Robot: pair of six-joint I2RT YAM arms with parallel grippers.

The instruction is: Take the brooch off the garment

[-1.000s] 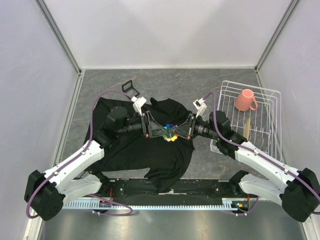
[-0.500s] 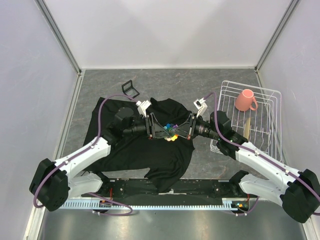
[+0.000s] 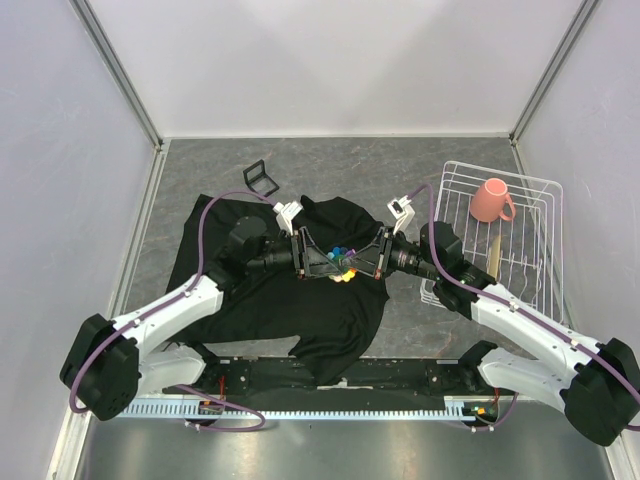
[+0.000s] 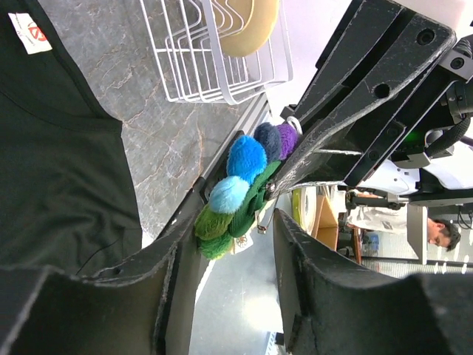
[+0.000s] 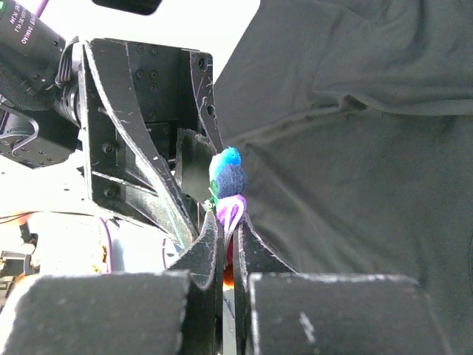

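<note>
Brooch (image 4: 246, 160) sits pinched in right gripper (image 5: 224, 216), left gripper (image 4: 238, 222) spread around it.

The top camera looks down from high over the near edge, taking in the whole table (image 3: 400, 170). The two wrist cameras sit very close in, facing each other across the brooch (image 4: 238, 185), which all three views share. The right one seems tilted down onto the garment (image 5: 355, 185).

arms meet tip to tip; left pincer (image 3: 328, 263) parted, right pincer (image 3: 352, 264) clamped tight.
</note>
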